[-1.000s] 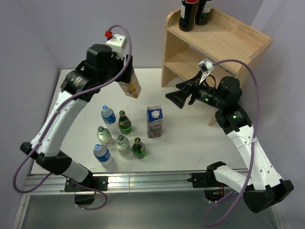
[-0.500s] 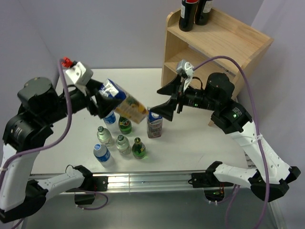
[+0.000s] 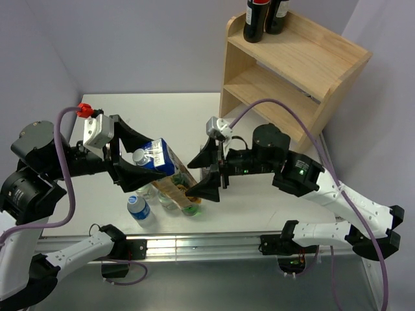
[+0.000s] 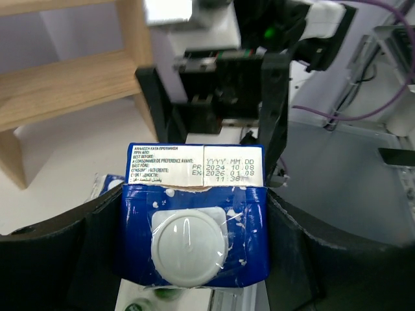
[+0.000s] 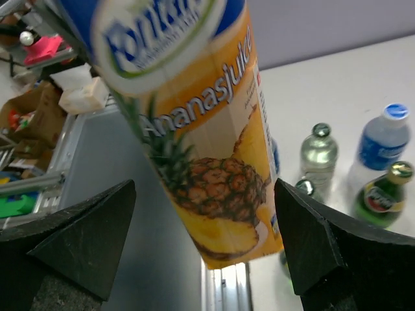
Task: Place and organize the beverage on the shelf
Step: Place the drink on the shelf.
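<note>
From above, the left arm rises from 7 o'clock, folds at a high elbow near the 9 o'clock edge and reaches level toward the middle. The left claw [image 3: 150, 162] pinches the blue top of a carton [image 3: 170, 172]. The carton hangs tilted over the table [image 3: 181, 110], top toward 10 o'clock and base toward 4. The right arm sweeps in from 4 o'clock with its forearm low and its wrist turned to face the left one. The right claw [image 3: 189, 178] is spread wide, one finger on either side of the carton's base. Below the carton, a water bottle [image 3: 136, 208] and a green bottle [image 3: 189, 206] stand close to the 6 o'clock edge. The shelf [image 3: 292, 61] stands at 1 o'clock with two dark bottles [image 3: 254, 23] on its top board. Bare tabletop lies between its foot and the claws.

In the left wrist view, the carton's white cap and date label fill the centre. Black fingers [image 4: 58, 259] press its sides at 9 and 3 o'clock. At 12 o'clock the right claw faces the lens with its fingers apart, and the shelf sits at 10.

In the right wrist view, the pineapple face of the carton slants from 11 down to 6 o'clock between the two fingers [image 5: 84, 240]. A gap shows on the left side only; the right finger meets the carton's edge. Bottles stand on the table at 3 to 4 o'clock, and the table's edge runs under the carton's base.
</note>
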`<state>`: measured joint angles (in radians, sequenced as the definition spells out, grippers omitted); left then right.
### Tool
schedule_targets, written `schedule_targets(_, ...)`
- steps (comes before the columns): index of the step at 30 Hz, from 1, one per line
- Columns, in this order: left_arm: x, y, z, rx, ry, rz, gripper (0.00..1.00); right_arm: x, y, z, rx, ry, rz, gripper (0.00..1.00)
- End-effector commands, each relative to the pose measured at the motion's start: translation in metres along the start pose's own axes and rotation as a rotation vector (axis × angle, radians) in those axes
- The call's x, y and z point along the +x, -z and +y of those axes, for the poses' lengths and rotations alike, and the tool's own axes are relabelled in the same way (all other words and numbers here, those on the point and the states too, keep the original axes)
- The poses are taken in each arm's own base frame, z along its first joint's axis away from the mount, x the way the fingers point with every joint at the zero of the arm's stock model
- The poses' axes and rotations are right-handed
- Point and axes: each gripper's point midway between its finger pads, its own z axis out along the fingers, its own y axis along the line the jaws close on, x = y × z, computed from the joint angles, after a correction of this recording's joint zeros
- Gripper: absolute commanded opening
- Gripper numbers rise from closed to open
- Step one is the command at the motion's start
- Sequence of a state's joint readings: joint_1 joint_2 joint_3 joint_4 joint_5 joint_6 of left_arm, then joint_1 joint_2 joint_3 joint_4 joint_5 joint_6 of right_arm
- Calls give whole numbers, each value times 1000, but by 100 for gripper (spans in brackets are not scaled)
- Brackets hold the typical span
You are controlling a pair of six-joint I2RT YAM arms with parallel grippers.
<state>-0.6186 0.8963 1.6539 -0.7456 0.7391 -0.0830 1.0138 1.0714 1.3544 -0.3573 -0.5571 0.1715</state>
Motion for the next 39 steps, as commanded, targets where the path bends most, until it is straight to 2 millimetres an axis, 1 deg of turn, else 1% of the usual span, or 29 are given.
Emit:
schedule_targets(1,-93,19,-52,195,-301,-330,0,-7,-10,16,-61,3,-61,94)
schedule_targets(4,-93,19,-57,230,-294,-334,0,0,-14,24,-101,12,-46,95)
schedule_targets(7,-94,18,-56,228,-288,-341,0,12,-21,36,-171,23,-8,95)
schedule_targets(10,-95,17,-59,254,-293,-341,0,24,-29,37,-185,47,24,93)
schedule_targets(13,-96,13,-55,248,-287,-338,0,29,-34,39,-186,74,36,91)
schedule_targets(14,-95,11,-51,241,-280,-334,0,30,-35,44,-201,90,41,90)
schedule_targets(17,-96,6,-44,220,-280,-326,0,28,-35,50,-217,121,36,88)
schedule_targets(22,-94,0,-38,216,-263,-318,0,23,-41,46,-175,132,38,88)
schedule_targets(29,-87,-11,-28,220,-232,-291,0,19,-53,46,-170,118,39,88)
schedule_targets(32,-86,-14,-25,218,-220,-279,0,16,-56,45,-166,111,31,84)
schedule_targets(34,-84,-15,-23,211,-214,-274,0,15,-58,47,-173,106,28,79)
schedule_targets(36,-84,-17,-19,192,-216,-279,0,10,-60,47,-173,106,3,74)
schedule_targets(38,-82,-19,-16,183,-208,-271,0,4,-61,49,-177,96,-22,75)
schedule_targets(39,-82,-19,-16,187,-206,-268,0,3,-61,50,-183,91,-23,84)
